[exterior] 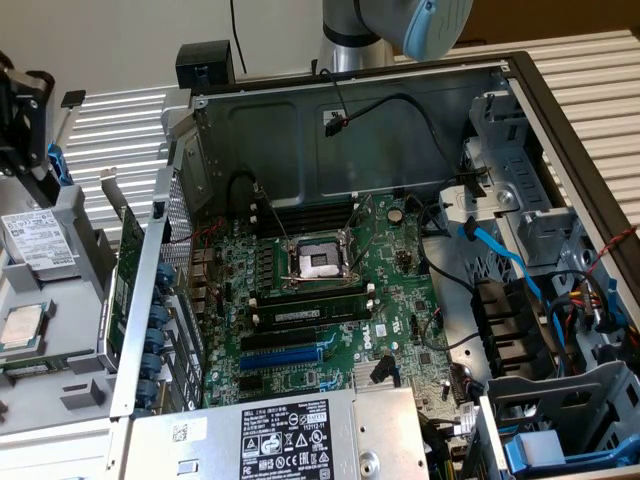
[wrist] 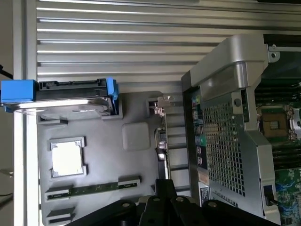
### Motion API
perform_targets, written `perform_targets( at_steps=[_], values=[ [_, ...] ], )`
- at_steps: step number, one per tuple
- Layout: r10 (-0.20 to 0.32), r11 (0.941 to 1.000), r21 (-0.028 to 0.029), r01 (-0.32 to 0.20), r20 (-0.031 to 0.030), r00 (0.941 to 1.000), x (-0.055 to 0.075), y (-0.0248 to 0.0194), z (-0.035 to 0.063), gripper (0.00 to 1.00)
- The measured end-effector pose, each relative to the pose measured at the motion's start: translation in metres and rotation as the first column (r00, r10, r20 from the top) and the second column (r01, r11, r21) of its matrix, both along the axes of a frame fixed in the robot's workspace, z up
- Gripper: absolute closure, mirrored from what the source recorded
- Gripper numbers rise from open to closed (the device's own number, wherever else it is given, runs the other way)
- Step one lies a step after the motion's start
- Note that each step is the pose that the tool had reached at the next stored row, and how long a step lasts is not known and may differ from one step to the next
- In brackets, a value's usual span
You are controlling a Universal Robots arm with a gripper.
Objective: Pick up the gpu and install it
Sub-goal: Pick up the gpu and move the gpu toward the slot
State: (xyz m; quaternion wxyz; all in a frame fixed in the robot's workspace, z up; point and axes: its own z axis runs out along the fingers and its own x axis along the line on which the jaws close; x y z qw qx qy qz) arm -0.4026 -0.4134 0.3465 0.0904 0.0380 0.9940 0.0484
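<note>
gpu (wrist: 161, 141): apparently upright on edge in grey tray (wrist: 103, 162), just beside open computer case (wrist: 221, 141).
gripper (wrist: 164, 188): jaws pressed together, empty, above the tray near the gpu.

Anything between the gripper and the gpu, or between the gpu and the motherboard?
Nothing visible between the shut gripper and the gpu, which stands on edge in the gray tray. The perforated case wall stands between the gpu and the motherboard.
</note>
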Motion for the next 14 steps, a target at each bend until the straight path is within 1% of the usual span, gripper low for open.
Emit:
perform_targets(
  at_steps=[7, 11, 14],
  values=[
    [-0.005, 1.0, 0.0004, 0.005, 0.0009, 1.0, 0.0, -0.0004, -0.0129, 0.89],
    [-0.007, 1.0, 0.0005, 0.007, 0.0016, 1.0, 0.0, -0.0003, -0.0173, 0.89],
    [-0.008, 1.0, 0.0005, 0.008, 0.0023, 1.0, 0.0, -0.0004, -0.0225, 0.89]
  ],
)
